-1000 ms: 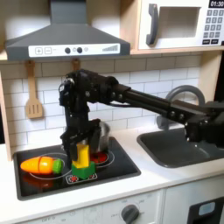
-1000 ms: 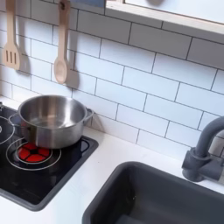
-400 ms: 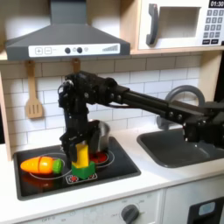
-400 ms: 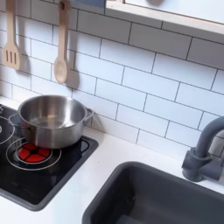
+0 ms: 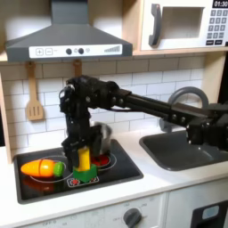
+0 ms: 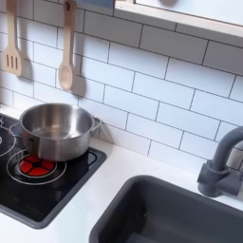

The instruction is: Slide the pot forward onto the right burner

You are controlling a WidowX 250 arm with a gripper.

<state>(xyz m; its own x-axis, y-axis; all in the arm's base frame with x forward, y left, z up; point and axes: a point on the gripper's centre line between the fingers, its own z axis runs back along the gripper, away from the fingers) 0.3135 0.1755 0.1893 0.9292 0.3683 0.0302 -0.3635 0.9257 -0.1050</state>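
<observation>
Pot (image 6: 55,131): small, shiny silver, straight-walled, open-topped and empty in the second exterior view. It sits at the far side of the glossy black cooktop (image 6: 66,195), close to the white tile wall (image 6: 152,85), with a short stub handle at the second exterior view's right. The right burner (image 6: 36,166), a red ring with a red centre, lies just near of the pot; the pot's base overlaps its far edge, most of the ring uncovered.

In the first exterior view the arm (image 5: 134,96) reaches in from the right, and the gripper (image 5: 78,142) hangs low at the cooktop in front of the pot. The jaws are apart. Cannot tell whether they touch the rim; they read as one dark mass. A yellow and green toy piece (image 5: 84,166) stands just below the gripper, and an orange toy vegetable (image 5: 41,167) lies to the first exterior view's left.

Handling judgement:
- thin metal, likely light and stiff
- polished wall slippery; a side pinch may skid
- glossy top should let it slide easily
- best hold: jaws straddling the rim wall on the near side, then drag
- risk: tipping if pulled high; keep contact low.
</observation>
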